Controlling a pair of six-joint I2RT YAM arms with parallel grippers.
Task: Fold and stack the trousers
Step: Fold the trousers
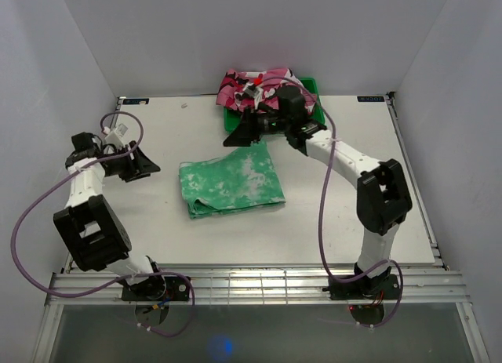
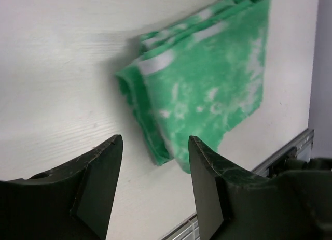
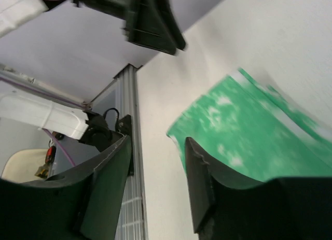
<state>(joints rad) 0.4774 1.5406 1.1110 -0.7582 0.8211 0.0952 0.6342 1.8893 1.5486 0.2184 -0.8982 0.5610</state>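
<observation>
The trousers (image 1: pixel 231 183) lie folded into a flat green-and-white square in the middle of the table. My left gripper (image 1: pixel 147 167) hovers to their left, apart from the cloth, jaws open and empty. In the left wrist view the folded trousers (image 2: pixel 207 79) lie beyond the open left gripper (image 2: pixel 155 146). My right gripper (image 1: pixel 241 134) hangs just behind the trousers' far edge, open with nothing in it. In the right wrist view the trousers (image 3: pixel 249 136) show past the right-hand finger of the open right gripper (image 3: pixel 155 146).
A green bin (image 1: pixel 314 87) at the back of the table holds a heap of pink, red and white clothing (image 1: pixel 259 88). White walls close in three sides. A metal rail (image 1: pixel 251 281) runs along the near edge by the arm bases.
</observation>
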